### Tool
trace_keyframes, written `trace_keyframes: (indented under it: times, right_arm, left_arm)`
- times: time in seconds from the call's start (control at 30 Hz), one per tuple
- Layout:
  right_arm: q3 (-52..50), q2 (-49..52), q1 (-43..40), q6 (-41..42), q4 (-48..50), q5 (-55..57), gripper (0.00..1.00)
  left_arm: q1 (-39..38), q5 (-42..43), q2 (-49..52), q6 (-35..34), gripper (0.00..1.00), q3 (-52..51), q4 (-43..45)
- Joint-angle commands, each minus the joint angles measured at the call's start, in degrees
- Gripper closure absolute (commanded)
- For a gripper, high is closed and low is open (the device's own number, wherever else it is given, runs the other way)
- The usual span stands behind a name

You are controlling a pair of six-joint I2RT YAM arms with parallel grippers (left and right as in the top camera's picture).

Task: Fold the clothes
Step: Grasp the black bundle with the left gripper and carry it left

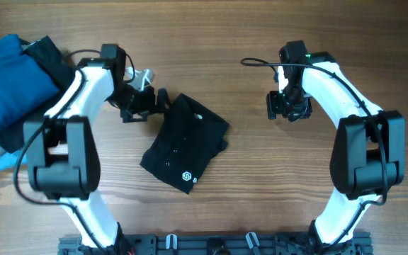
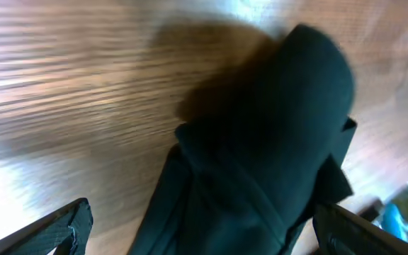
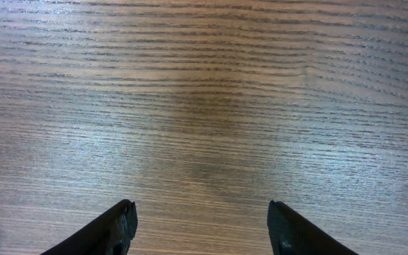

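Seeing our left gripper (image 1: 160, 100) spread open over the black garment (image 1: 184, 145); right gripper (image 1: 287, 112) released above the table (image 3: 204, 85).

A robotics lab workbench: a left arm (image 1: 83, 90) and right arm (image 1: 338, 85) rise from a black rail (image 1: 211, 245) at the edge of a wood-grain table (image 1: 261, 184).

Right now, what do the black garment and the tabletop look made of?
Black garment: soft matte fabric, likely a knit; it slumps into creased folds, with a printed white logo. Tabletop: wood or wood-look laminate, slight sheen; straight grain with glare. Cannot tell which.
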Motion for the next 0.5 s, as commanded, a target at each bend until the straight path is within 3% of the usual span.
trace_keyframes:
  times: [0.0,0.27,0.47]
  right_arm:
    - [-0.13,-1.18,0.02,1.03,-0.24,0.57,0.36]
    - [-0.13,-1.18,0.02,0.98,-0.31,0.63,0.36]
    - [-0.13,-1.18,0.02,1.01,-0.37,0.83,0.36]
  left_arm:
    - [-0.61,6.36,4.42,4.87,0.00,-0.68,-0.52]
    - [-4.37,6.40,8.31,6.58,0.04,-6.03,1.05]
    - [-6.60,6.36,8.46,6.58,0.47,-8.63,2.19]
